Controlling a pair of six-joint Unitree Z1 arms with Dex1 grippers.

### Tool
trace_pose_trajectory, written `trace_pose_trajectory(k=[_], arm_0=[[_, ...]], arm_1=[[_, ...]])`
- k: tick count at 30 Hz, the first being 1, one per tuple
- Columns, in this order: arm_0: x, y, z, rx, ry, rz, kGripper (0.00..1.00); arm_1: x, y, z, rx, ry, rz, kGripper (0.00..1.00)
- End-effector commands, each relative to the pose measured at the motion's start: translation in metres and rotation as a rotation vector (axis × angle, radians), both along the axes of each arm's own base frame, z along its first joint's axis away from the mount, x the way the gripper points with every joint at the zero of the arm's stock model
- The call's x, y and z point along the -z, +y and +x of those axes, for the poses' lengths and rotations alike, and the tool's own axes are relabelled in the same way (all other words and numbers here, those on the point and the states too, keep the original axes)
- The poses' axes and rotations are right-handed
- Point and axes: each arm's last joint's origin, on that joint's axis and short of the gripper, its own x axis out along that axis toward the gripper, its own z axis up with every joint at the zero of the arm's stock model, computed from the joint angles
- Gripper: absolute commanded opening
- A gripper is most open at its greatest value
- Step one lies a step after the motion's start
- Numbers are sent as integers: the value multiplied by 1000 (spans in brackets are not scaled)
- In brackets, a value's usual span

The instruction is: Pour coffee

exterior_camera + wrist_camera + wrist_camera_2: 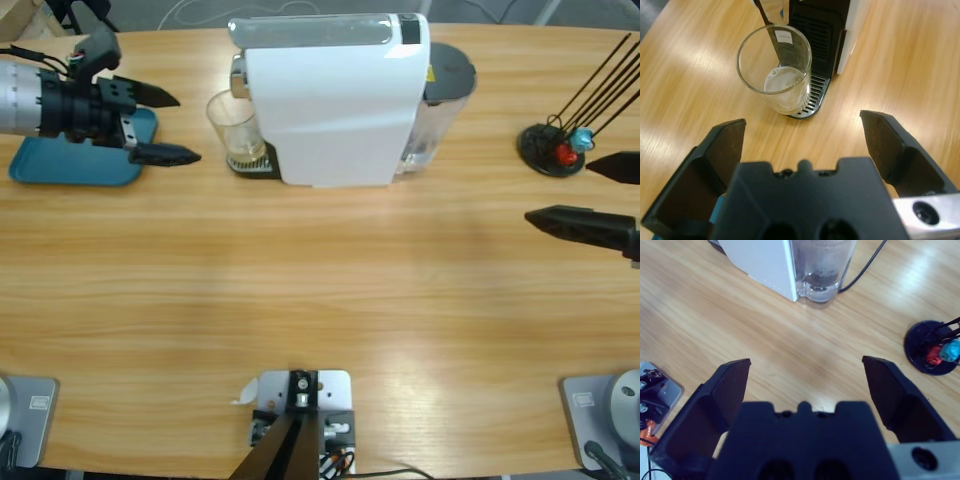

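Wood table (320,300): glass (234,128) with coffee (785,82) sits straight ahead of left gripper (165,125), jaws spread, empty; right gripper (590,195) also gaping, far off.

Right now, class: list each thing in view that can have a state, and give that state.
glass tumbler: upright on the drip tray, ungripped.
coffee: thin layer in the tumbler.
coffee machine: upright.
left gripper: open, empty, beside the tumbler.
right gripper: open, empty.
blue tray: flat on the table.
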Motion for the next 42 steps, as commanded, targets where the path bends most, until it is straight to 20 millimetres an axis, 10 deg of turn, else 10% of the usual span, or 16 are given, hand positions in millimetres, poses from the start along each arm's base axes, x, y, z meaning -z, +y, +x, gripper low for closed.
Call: trace_pose_trajectory(k=[1,42], arm_0=[[24,-7,24,-2,15,1,1000],[53,-43,56,80,70,-58,1000]], arm_1=[[14,6,6,7,67,-28,1000],[4,8,3,-52,106,7,1000]])
